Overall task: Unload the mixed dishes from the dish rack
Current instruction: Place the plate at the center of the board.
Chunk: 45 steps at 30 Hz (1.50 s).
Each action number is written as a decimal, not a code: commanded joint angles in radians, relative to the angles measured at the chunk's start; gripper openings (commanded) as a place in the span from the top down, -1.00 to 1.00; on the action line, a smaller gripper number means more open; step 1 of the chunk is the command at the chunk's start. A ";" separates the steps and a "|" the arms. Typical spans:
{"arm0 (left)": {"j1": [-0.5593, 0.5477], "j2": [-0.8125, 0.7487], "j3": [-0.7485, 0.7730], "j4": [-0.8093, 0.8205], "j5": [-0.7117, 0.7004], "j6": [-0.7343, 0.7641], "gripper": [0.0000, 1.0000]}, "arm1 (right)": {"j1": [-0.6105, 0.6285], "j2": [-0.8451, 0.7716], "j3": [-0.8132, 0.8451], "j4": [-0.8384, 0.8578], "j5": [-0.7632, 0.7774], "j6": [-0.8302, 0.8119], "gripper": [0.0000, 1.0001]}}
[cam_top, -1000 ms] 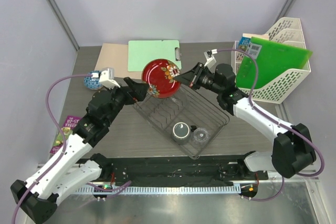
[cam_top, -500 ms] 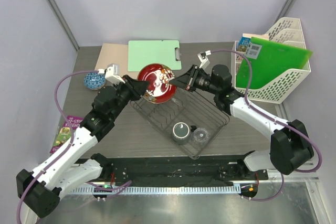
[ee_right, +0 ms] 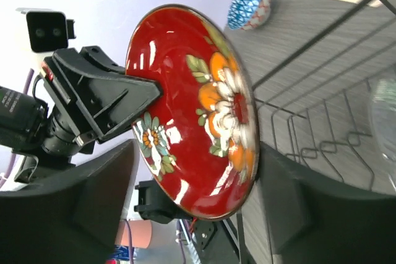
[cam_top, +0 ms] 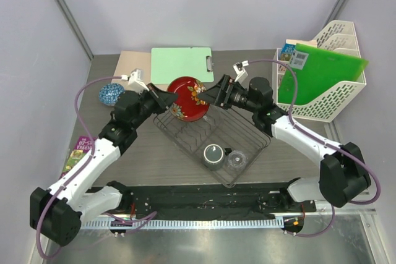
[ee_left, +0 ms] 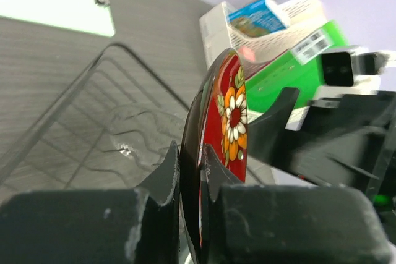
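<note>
Near the upper middle of the overhead view, the small red plate (cam_top: 187, 98) stands on its edge in the air, over the upper left side of the dish rack (cam_top: 190, 153). The left gripper (cam_top: 168, 98) is at the plate's left side. In its wrist view both fingers (ee_left: 168, 171) are pressed tight on the rim, one on the back and one on the flowered face. The right gripper (cam_top: 210, 96) is at the plate's right side. Its fingers (ee_right: 99, 196) stand wide apart on the two sides of the plate and do not squeeze it. Lower in the rack, a grey mug (cam_top: 213, 154) and a glass cup (cam_top: 236, 161) sit side by side. A blue bowl (cam_top: 111, 93) is on the table at the left, apart from the rack.
</note>
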 commanded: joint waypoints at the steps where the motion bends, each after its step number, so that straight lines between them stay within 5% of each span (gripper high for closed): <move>1: 0.062 0.041 0.054 0.035 0.112 -0.044 1.00 | 0.009 -0.095 0.039 -0.092 0.123 -0.123 -0.88; 8: 0.203 0.132 0.131 0.070 0.189 -0.117 1.00 | 0.012 -0.251 0.042 -0.289 0.430 -0.255 -0.99; 16: 0.357 0.357 0.344 0.021 0.126 -0.183 0.99 | 0.012 -0.345 -0.021 -0.327 0.455 -0.292 -0.99; 24: 0.454 0.788 0.695 -0.085 0.062 -0.141 0.99 | 0.017 -0.543 -0.223 -0.251 0.449 -0.254 -0.85; 32: 0.458 1.127 1.094 -0.373 -0.029 0.021 0.99 | 0.015 -0.646 -0.265 -0.362 0.527 -0.337 -0.84; 42: 0.458 1.261 1.159 -0.517 -0.180 0.041 0.98 | 0.015 -0.587 -0.271 -0.349 0.519 -0.358 -0.85; 45: 0.457 1.276 1.176 -0.574 -0.201 0.056 0.75 | 0.015 -0.568 -0.264 -0.346 0.518 -0.363 -0.84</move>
